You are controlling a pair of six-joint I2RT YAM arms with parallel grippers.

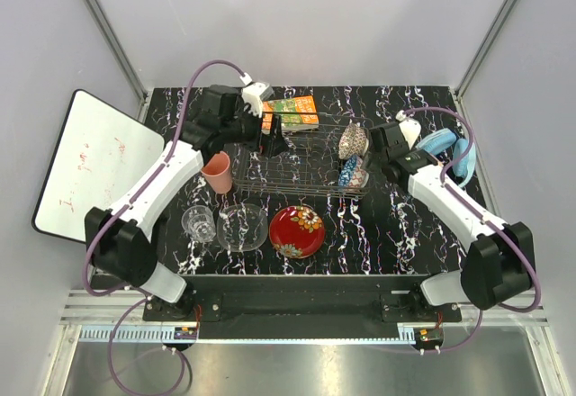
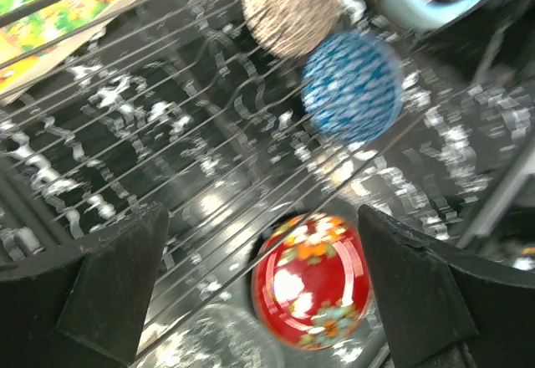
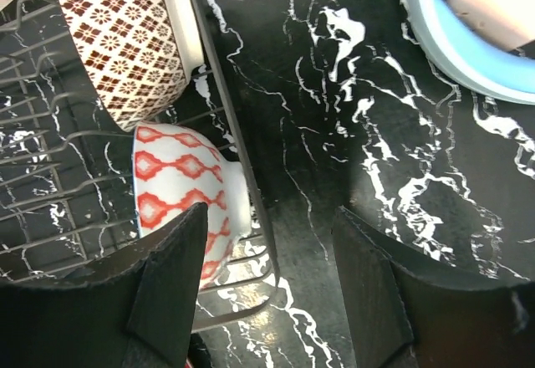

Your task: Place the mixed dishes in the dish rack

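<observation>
The silver wire dish rack [image 1: 297, 157] stands mid-table. The brownish patterned bowl [image 1: 353, 140] and the blue patterned bowl [image 1: 351, 173] stand on edge at its right end. The salmon-pink cup [image 1: 217, 173], clear drinking glass [image 1: 199, 223], clear glass bowl [image 1: 241, 227] and red floral plate [image 1: 297, 231] sit on the table left of and in front of the rack. My left gripper [image 1: 274, 135] is open and empty above the rack's left end; its view shows the plate [image 2: 313, 288] through the wires. My right gripper [image 3: 267, 293] is open and empty, straddling the rack's right wall [image 3: 242, 159] beside the blue bowl's red-diamond side [image 3: 184, 192].
The orange-green carton [image 1: 292, 112] lies behind the rack. The blue headphones [image 1: 445, 148] lie at the right, close to my right arm. A whiteboard [image 1: 94, 162] leans at the left. Grey walls enclose the black marbled table [image 1: 396, 234].
</observation>
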